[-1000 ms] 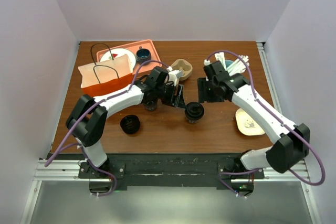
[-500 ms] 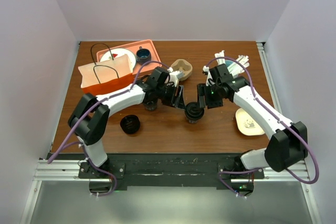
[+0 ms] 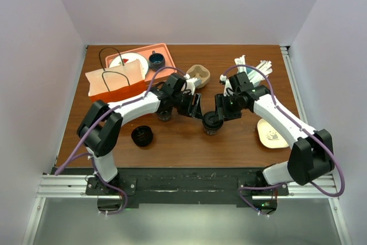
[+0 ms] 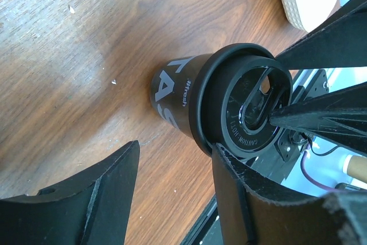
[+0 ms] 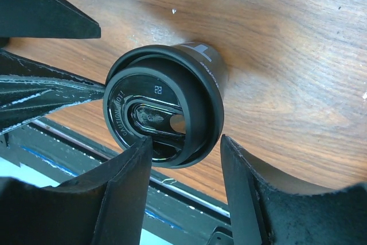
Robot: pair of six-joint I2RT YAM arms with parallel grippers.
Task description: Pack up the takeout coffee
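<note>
Right now the coffee cup (image 3: 212, 122), lid on, is standing upright on the wooden surface (image 3: 183, 139) near its middle, between the two arms. The right gripper (image 5: 186, 142) is holding its jaws apart with one finger over the top of the black lid (image 5: 163, 110) and the other just outside its rim. One finger is seemingly brushing the rim and a gap is showing at the other, so nothing is being squeezed. The left gripper (image 4: 175, 153) is sitting with its jaws spread wide, the cup just ahead of them, grasping nothing.
</note>
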